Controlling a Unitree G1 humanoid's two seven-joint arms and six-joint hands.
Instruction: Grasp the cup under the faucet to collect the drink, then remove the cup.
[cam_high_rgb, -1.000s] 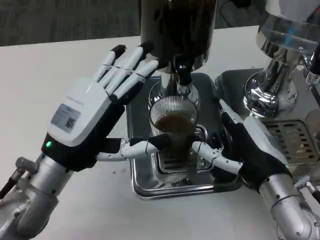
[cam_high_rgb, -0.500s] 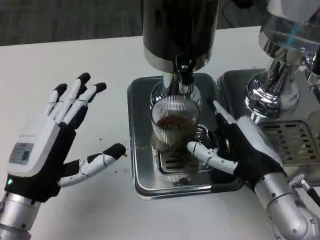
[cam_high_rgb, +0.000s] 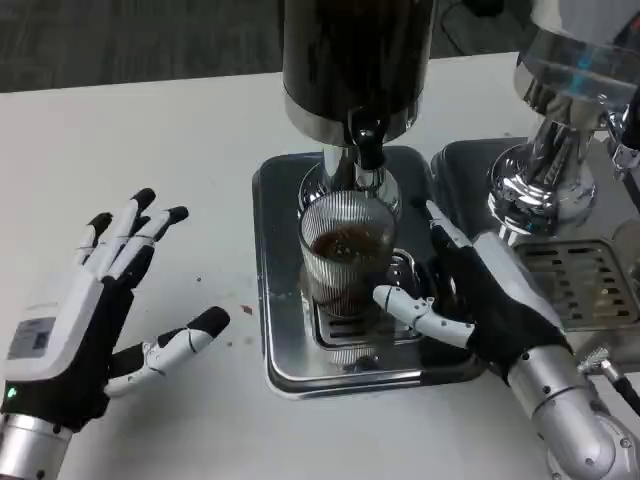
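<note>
On the square stainless-steel drip tray (cam_high_rgb: 285, 365) at the middle of the white table (cam_high_rgb: 130, 140) stands the ribbed clear glass cup (cam_high_rgb: 345, 255), upright, directly beneath the small black faucet (cam_high_rgb: 366, 140) of the dark cylindrical drink dispenser (cam_high_rgb: 355, 60). The cup holds dark brown liquid to roughly its upper third, the surface looking a little frothy. It sits on the slotted grate in the tray's centre, in front of the dispenser's chrome pedestal. Right hand (cam_high_rgb: 480, 295): lies on the tray's right side, just beside the cup, thumb reaching across low at the cup's front right and touching or nearly touching the glass; the other fingers run along the cup's far right side. Whether the fingers truly clamp the glass cannot be told from this angle, since the contact faces are hidden behind the cup. Left hand (cam_high_rgb: 90, 320): over the bare table, well left of the tray and apart from everything, palm facing inward, fingers spread wide and pointing up-right, thumb stretched toward the tray; it holds nothing. To the right, a second chrome dispenser base (cam_high_rgb: 540, 180) stands on its own perforated metal drip tray (cam_high_rgb: 585, 285), close behind the right wrist.
</note>
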